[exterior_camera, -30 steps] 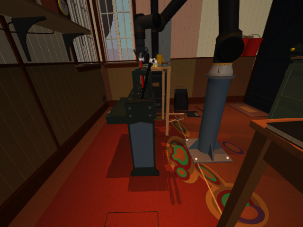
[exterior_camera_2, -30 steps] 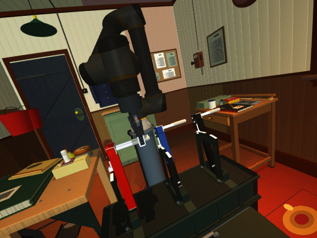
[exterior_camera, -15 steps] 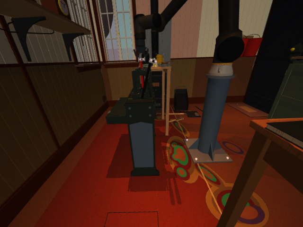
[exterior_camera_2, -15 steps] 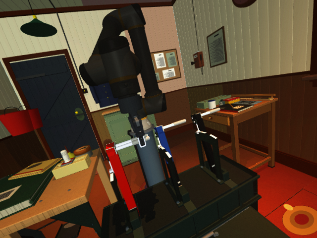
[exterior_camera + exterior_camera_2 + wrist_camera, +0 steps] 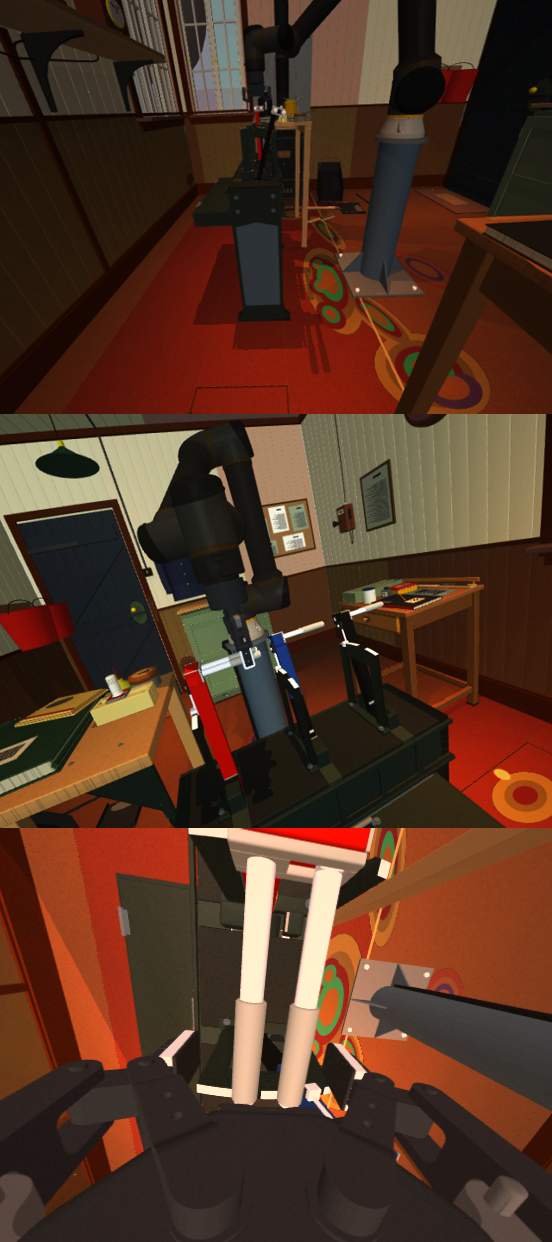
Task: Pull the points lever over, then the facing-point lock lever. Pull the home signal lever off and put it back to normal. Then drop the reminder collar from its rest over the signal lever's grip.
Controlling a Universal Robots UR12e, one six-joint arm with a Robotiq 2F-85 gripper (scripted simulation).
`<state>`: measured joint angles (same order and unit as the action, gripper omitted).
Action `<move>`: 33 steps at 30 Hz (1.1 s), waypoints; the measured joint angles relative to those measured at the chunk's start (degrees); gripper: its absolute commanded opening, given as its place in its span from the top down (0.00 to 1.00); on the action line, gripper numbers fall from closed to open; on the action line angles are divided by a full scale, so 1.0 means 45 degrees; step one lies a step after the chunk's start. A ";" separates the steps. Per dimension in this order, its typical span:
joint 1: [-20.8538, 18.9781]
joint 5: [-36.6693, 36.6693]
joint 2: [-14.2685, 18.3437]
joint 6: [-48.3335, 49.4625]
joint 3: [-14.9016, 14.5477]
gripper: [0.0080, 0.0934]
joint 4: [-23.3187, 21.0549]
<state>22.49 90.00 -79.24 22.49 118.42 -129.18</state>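
The lever frame [image 5: 330, 752] carries three levers in a row. The red signal lever [image 5: 209, 717] stands at the left end. Its pale grip [image 5: 223, 664] and catch rod [image 5: 302, 978] point toward the arm, and my open gripper [image 5: 246, 657] straddles them, holding nothing. The blue lever [image 5: 281, 663] is in the middle and the black lever [image 5: 352, 645] at the right, both leaning toward the arm's side with pale grips. The reminder collar [image 5: 143, 675], a brown ring, lies on the cream box on the table to the left.
The wooden table [image 5: 89, 735] stands close beside the red lever, with books and a white cylinder [image 5: 113, 685]. The arm's grey pedestal [image 5: 388, 214] rises behind the frame. A second desk [image 5: 419, 601] stands by the right wall. Wood panelling runs along the frame's far side.
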 measured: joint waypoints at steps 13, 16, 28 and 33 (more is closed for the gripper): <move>0.0000 0.0000 -0.0003 0.0000 -0.0001 0.06 0.0006; 0.0000 0.0000 -0.0030 0.0000 -0.0018 0.06 0.0056; 0.0000 0.0000 -0.0473 0.0000 -0.0352 0.06 0.0820; 0.0000 0.0000 -0.0675 0.0000 -0.0527 0.06 0.1192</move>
<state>22.49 90.00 -82.28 22.49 116.04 -123.82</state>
